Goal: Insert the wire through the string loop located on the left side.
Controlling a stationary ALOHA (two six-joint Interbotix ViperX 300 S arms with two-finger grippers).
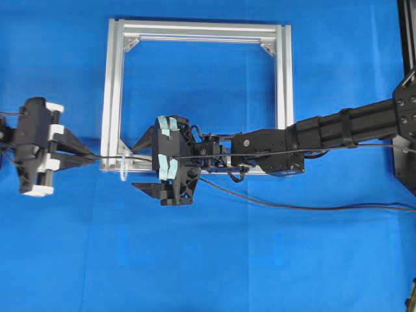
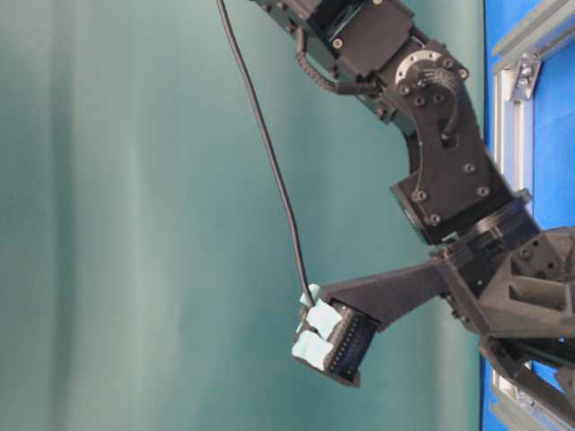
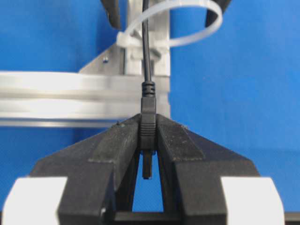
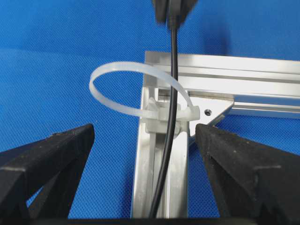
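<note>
Blue textured cloth (image 1: 214, 260) covers the whole work surface, and on it I count one square silver aluminium frame (image 1: 284, 78), one long thin black wire (image 4: 171, 101), one thin white string loop (image 4: 117, 75) and two black robot arms; the loop is tied round the frame's near left corner, and in the right wrist view the wire runs through it and on along the frame rail. My left gripper (image 3: 148, 140), left of the frame, is clamped tight on the wire's small dark plug end, whose tip pokes out behind the closed fingers (image 3: 115, 150); my right gripper (image 4: 145, 159) stands spread wide over the frame's near rail, just right of the loop, holding nothing, with the wire passing free between its two fingers (image 4: 51, 159). From overhead the loop is small and partly masked by the wire; the wire's far end runs off the right edge. The table-level view shows only the right arm, turned sideways, against a teal backdrop (image 2: 135, 224); I can read no writing or labels anywhere.
</note>
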